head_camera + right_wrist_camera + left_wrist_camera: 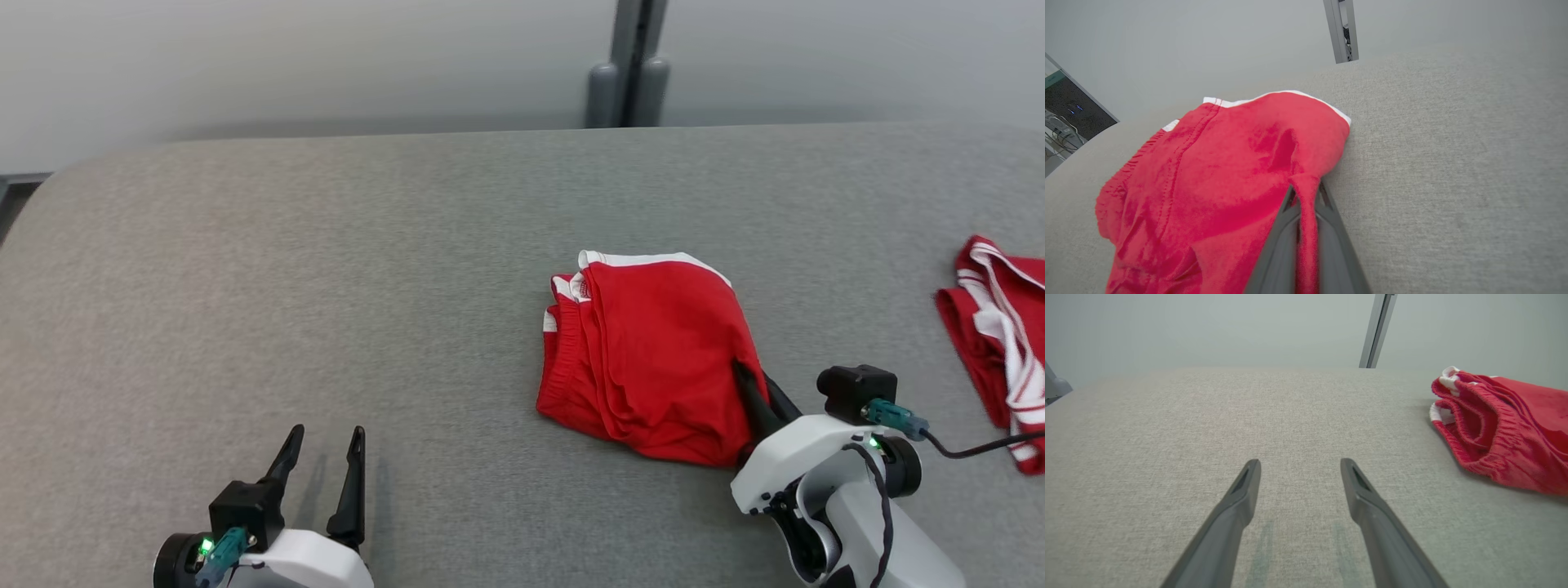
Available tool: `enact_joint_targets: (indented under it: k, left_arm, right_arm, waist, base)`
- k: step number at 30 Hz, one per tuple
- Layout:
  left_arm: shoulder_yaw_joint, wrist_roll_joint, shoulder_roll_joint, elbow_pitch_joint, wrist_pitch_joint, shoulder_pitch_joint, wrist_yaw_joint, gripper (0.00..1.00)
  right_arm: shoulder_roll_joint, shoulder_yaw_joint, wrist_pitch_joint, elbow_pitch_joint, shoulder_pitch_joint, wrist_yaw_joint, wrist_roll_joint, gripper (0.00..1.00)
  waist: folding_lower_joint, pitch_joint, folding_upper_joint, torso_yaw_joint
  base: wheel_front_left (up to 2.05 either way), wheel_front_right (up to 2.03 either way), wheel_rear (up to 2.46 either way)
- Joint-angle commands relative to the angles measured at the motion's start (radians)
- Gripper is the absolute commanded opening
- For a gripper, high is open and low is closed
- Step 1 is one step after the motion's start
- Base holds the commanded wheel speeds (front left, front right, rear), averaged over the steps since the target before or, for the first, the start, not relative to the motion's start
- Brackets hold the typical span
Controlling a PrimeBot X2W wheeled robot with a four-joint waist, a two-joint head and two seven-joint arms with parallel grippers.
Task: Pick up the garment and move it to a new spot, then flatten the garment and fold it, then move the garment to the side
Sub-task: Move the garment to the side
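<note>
Our right gripper pinched the near right edge of the folded red shorts lying right of centre on the table, our left gripper gaped empty, and we judged a slow, low slide safest.

The left gripper, with two long dark fingers, sits low, jaws spread wide; the right gripper angles forward-left, jaws pinched together on a fold of the red garment with white trim.
</note>
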Motion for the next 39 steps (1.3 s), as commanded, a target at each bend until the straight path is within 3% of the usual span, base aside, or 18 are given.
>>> enact_joint_targets:
  k: [1,12,20,32,39]
  left_arm:
    - [0.002,0.003,0.004,-0.001,-0.001,-0.009,-0.001,1.00]
    - [-0.039,0.009,0.005,0.007,-0.001,-0.045,-0.012,1.00]
    - [-0.053,0.021,0.005,0.011,-0.001,-0.074,-0.022,1.00]
    - [-0.049,0.048,0.005,0.012,-0.001,-0.096,-0.029,1.00]
    - [-0.046,0.064,0.005,0.008,-0.001,-0.120,-0.038,1.00]
  right_arm:
    - [-0.008,-0.001,-0.001,-0.005,0.011,0.000,-0.015,0.00]
    - [-0.007,0.026,-0.001,-0.022,0.032,0.000,-0.030,0.00]
    - [-0.006,0.072,-0.001,-0.023,0.035,0.000,-0.007,0.00]
    - [-0.009,0.067,-0.001,-0.012,-0.047,0.000,-0.095,0.00]
    - [-0.094,0.044,-0.001,-0.035,-0.198,0.000,-0.197,0.00]
  waist:
    - [0.0000,-0.019,0.0000,-0.097]
    - [0.0000,-0.007,0.0000,-0.369]
    - [0.0000,0.023,0.0000,-0.493]
    - [0.0000,0.074,0.0000,-0.475]
    - [0.0000,0.113,0.0000,-0.406]
  base:
    - [0.00,0.00,0.00]
    - [0.00,0.00,0.00]
    - [0.00,0.00,0.00]
    - [0.00,0.00,0.00]
    - [0.00,0.00,0.00]
